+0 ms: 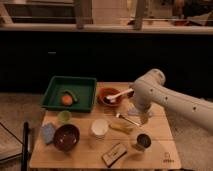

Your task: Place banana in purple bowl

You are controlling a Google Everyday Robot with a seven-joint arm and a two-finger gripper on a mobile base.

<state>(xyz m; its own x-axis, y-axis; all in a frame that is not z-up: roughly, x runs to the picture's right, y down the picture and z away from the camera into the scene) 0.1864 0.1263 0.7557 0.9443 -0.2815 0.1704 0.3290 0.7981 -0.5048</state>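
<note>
The banana [121,128] is small and pale yellow. It lies on the wooden table [160,131], right of the white cup [99,128]. The purple bowl [66,137] stands at the front left of the table with nothing in it. My gripper [141,118] hangs from the white arm [165,97], which reaches in from the right. It is well above the table, just right of and behind the banana, and apart from the bowl.
An orange-red bowl with a white spoon [109,96] and a green tray [70,92] holding food stand at the back. A light-green cup [63,116], a blue item [48,132], a tan-and-black block [114,154] and a dark cup [142,142] share the table.
</note>
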